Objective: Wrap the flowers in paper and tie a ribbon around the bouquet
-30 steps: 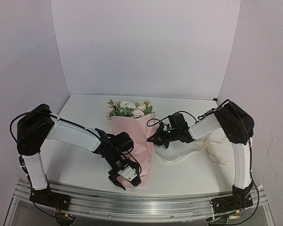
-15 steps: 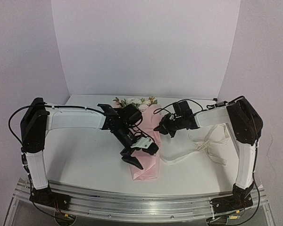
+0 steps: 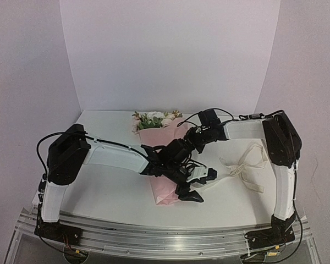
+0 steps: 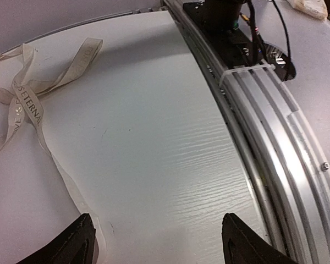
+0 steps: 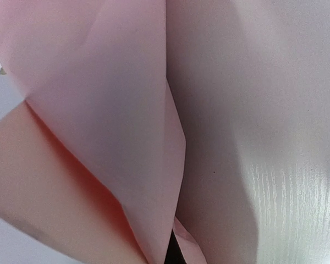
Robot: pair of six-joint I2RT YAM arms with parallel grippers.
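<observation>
The flowers [image 3: 154, 119] lie wrapped in a cone of pink paper [image 3: 157, 137] on the table [image 3: 99, 192], so 1 of the 2 jobs looks done. The ribbon [image 4: 25, 102] lies loose, not yet tied. 1 strand of it runs just beside the left gripper [image 4: 157, 234], whose 2 fingers are spread and empty. The right gripper [image 3: 193, 138] is pressed together at the paper's edge; whether it pinches the paper is unclear.
</observation>
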